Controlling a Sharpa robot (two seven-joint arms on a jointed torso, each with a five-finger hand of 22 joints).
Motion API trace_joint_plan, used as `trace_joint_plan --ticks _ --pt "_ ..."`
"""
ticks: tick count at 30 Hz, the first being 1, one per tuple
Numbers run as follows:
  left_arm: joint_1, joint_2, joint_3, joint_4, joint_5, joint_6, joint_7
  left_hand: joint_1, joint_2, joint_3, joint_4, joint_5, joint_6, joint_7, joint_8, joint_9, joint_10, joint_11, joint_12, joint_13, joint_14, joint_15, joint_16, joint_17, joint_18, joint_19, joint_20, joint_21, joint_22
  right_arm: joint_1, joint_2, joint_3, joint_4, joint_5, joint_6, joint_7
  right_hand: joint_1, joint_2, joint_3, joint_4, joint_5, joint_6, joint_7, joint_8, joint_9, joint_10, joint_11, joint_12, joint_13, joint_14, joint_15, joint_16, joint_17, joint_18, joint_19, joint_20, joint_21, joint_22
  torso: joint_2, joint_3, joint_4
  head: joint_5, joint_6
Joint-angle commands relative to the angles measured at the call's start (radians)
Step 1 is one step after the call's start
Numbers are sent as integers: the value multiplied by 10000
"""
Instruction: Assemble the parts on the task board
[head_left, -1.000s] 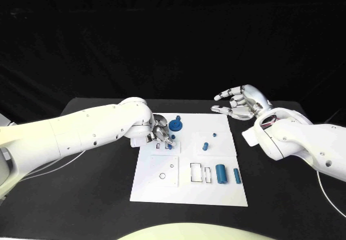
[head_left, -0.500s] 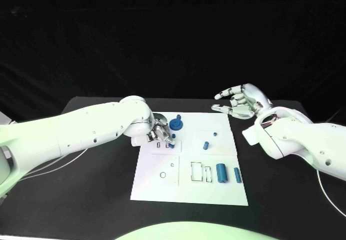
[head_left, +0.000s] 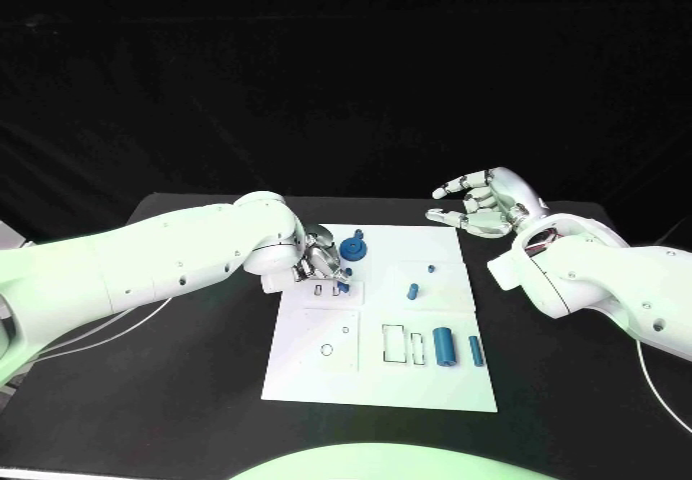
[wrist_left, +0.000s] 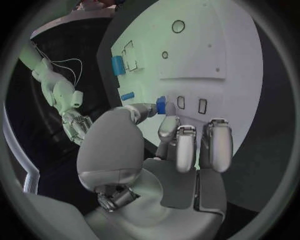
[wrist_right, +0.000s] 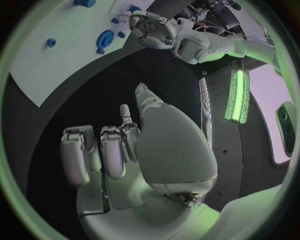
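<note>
The white task board (head_left: 378, 385) lies mid-table. My left hand (head_left: 320, 264) hovers over the board's upper left and pinches a small blue part (head_left: 343, 286) between thumb and a finger, just above two small rectangular slots (wrist_left: 181, 102). The left wrist view shows the same part (wrist_left: 161, 105) at the fingertips (wrist_left: 167, 125). A blue gear-shaped part (head_left: 355, 248) stands just beyond the hand. A blue peg (head_left: 430, 268) and a blue oblong piece (head_left: 411, 292) sit on the upper right panel. My right hand (head_left: 485, 205) floats empty, fingers apart, past the board's far right corner.
A large blue cylinder (head_left: 443, 346) and a thinner blue bar (head_left: 475, 349) lie on the board's lower right, beside rectangular cut-outs (head_left: 394, 343). A round hole (head_left: 326, 349) marks the lower left panel. Black table (head_left: 188, 400) surrounds the board.
My left hand has shifted very slightly with the small blue part over the slots. The right hand has stayed where it was.
</note>
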Motion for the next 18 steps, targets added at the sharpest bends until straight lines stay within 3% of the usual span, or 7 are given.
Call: trace_joint_plan --ticks 1,4,11,18 --pt "9 -115 16 218 -13 -800 322 -142 -29 1930 -2023 284 199 -112 60 29 136 -21 70 99 958 -108 35 2315 -142 115 -18 65 676 -1 -17 4 -5 -19 121 53 -59 -33 15 69 36 -81 8 30 -3 -86 11 -64 1307 832 -21 -36 1769 -28 794 -2 -40 2374 5 5 10 28 2" --pt "6 -290 4 467 -290 -1138 393 -195 -102 1944 -2126 510 307 -150 51 49 245 -59 121 205 959 -145 34 2313 -173 220 -52 121 817 -9 -36 3 -11 -14 124 51 -59 -33 15 69 36 -81 8 30 -3 -86 11 -64 1307 832 -21 -36 1769 -28 794 -2 -40 2374 13 4 10 36 -28" --pt "-44 -611 -85 952 -1298 -1777 532 -211 -151 1951 -2187 613 372 -173 42 57 303 -82 143 255 965 -165 42 2331 -197 303 -73 164 928 -42 -75 2 -20 -1 132 55 -84 -27 9 89 36 -109 12 27 -7 -93 14 -75 1297 830 -20 -41 1759 -25 788 -2 -52 2367 11 7 19 63 -86" --pt "-265 -836 -169 1246 -2026 -2504 638 -210 -178 1968 -2228 664 423 -189 37 60 347 -99 160 292 963 -181 39 2324 -217 368 -87 198 1015 -65 -111 1 -34 4 139 59 -84 -27 9 89 36 -109 12 27 -7 -93 14 -75 1297 830 -20 -41 1759 -25 788 -2 -52 2367 11 -2 -4 88 -128"
